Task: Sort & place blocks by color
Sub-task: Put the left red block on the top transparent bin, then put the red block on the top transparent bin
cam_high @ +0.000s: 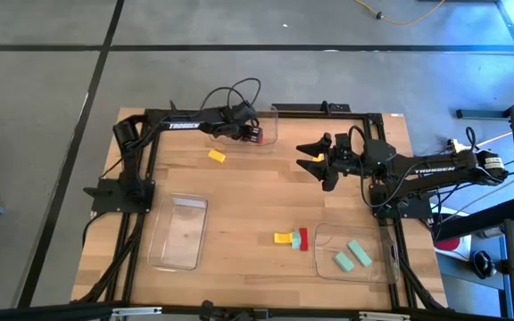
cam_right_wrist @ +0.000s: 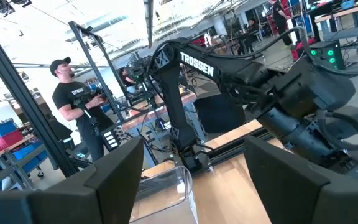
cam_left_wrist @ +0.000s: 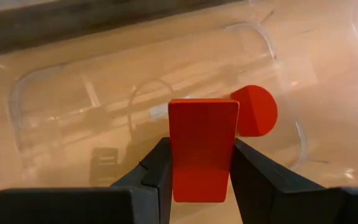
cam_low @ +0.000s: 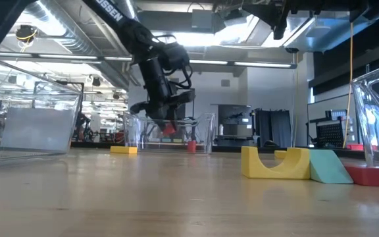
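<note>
My left gripper hangs over the clear far tray and is shut on a red bar block. A red half-round block lies on that tray's floor, just beyond it. On the wood in front of the tray rests a yellow block. A yellow arch, a teal wedge and a red block sit together near the front. Two teal blocks lie in the near right tray. My right gripper waits open, high above mid-table. My left gripper pinches the red bar's two long sides between its two fingers. The fingers slant down from the table's left and run along the bar. The bar is lifted clear above the tray floor, one end sticking out past the fingertips.
An empty clear tray stands at the near left. A black frame runs along the table's far edge and both sides. Bare wood lies between the trays. A person stands in the room beyond the table.
</note>
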You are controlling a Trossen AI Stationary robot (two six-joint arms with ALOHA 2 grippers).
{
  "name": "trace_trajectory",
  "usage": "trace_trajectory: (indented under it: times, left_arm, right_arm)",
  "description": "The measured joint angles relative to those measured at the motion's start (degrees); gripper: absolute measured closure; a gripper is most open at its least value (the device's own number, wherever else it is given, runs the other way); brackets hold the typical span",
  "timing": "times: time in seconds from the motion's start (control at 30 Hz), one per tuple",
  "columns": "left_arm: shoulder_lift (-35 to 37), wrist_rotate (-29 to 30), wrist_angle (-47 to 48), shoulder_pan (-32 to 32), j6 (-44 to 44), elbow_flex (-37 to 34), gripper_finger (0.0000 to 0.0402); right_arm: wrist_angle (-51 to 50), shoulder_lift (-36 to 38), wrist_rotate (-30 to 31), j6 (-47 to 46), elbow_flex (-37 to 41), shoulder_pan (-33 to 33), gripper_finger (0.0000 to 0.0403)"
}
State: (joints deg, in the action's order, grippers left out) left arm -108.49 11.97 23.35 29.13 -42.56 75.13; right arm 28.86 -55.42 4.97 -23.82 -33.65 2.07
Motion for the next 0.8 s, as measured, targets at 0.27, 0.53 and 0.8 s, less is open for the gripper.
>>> trace_trajectory:
  times: [0.27, 0.53, 0.8]
  left_arm:
    - [0.0, 0.4, 0.2, 0.0, 1.1, 0.0, 0.021]
    - [0.5, -5.2, 0.2, 1.8, 1.2, 0.0, 0.0126]
    - [10.1, -6.8, -1.5, 3.9, 9.4, -0.1, 0.012]
  right_arm:
    - [0.0, 0.0, 0.0, 0.1, 0.0, 0.0, 0.0124]
    - [0.0, 0.0, 0.0, 0.1, 0.0, 0.0, 0.0124]
    - [0.0, 0.0, 0.0, 0.1, 0.0, 0.0, 0.0124]
